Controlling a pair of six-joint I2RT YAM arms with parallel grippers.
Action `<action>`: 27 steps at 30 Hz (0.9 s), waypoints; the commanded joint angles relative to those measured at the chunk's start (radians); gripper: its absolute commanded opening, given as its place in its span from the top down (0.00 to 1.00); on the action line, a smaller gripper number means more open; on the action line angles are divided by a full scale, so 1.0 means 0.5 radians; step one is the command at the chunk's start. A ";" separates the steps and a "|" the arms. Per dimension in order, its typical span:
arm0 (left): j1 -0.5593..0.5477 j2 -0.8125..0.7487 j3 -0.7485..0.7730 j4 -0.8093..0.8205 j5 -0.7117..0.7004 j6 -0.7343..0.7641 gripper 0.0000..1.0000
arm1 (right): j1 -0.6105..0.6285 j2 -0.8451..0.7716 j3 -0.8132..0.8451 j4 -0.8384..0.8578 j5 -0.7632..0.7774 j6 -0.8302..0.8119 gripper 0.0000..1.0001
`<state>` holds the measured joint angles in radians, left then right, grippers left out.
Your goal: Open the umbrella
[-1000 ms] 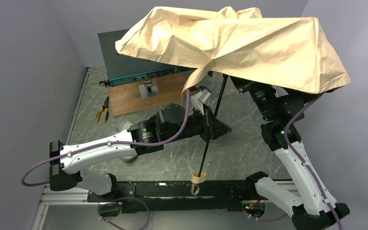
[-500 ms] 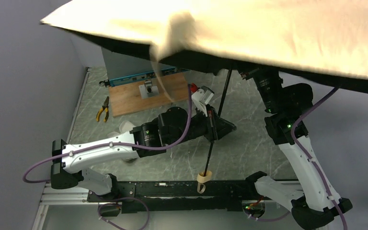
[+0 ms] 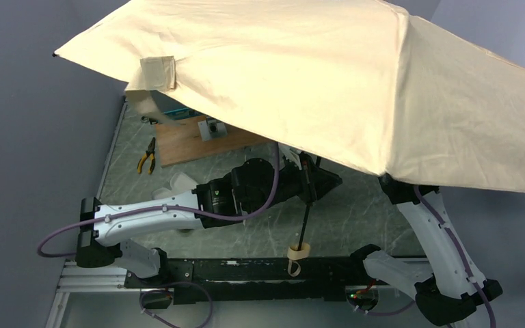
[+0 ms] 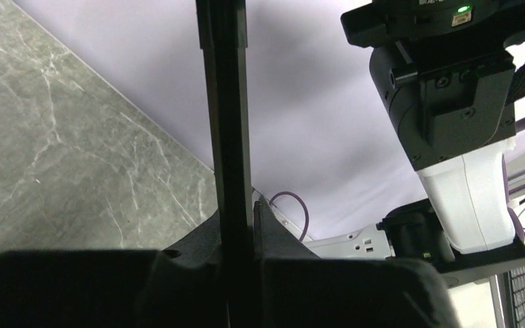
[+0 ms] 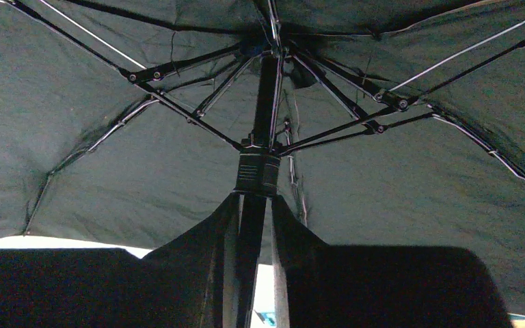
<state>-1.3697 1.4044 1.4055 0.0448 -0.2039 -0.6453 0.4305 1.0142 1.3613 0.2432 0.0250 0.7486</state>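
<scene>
The umbrella [image 3: 328,75] stands open, its cream canopy stretched taut over most of the top view. Its thin black shaft [image 3: 305,219] slants down to the tan handle [image 3: 297,251] near the front rail. My left gripper [image 3: 309,183] is shut on the shaft partway up; in the left wrist view the shaft [image 4: 224,102] is clamped between the tips [image 4: 236,208]. My right gripper [image 5: 254,199] straddles the shaft just under the black runner [image 5: 258,172], slightly open, with a sliver of light beside the shaft. Ribs and dark lining fill that view. The canopy hides the right gripper from above.
A wooden board [image 3: 191,140] with a small metal block lies at the back left, yellow-handled pliers [image 3: 146,156] beside it. A white object [image 3: 178,183] sits behind the left arm. The right arm [image 3: 431,225] rises at the right under the canopy.
The canopy went from crumpled and half spread to fully stretched, now reaching over the left side. The left gripper and shaft shifted slightly right and forward.
</scene>
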 commanded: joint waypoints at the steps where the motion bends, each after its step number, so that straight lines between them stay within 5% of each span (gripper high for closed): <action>1: -0.304 0.098 0.050 -0.489 0.262 0.227 1.00 | -0.143 0.050 0.115 0.833 0.920 -0.227 0.98; 13: -0.465 0.264 -0.167 -0.621 0.251 0.384 1.00 | -0.211 0.457 0.779 1.216 0.909 -0.551 1.00; 27: -0.695 0.442 -0.331 -0.771 0.340 0.428 1.00 | -0.526 0.708 1.356 0.958 0.954 -0.191 1.00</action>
<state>-1.5219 1.5223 1.4284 0.2298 -0.3664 -0.4648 0.3061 1.2701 1.8214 0.3920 0.1398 0.6605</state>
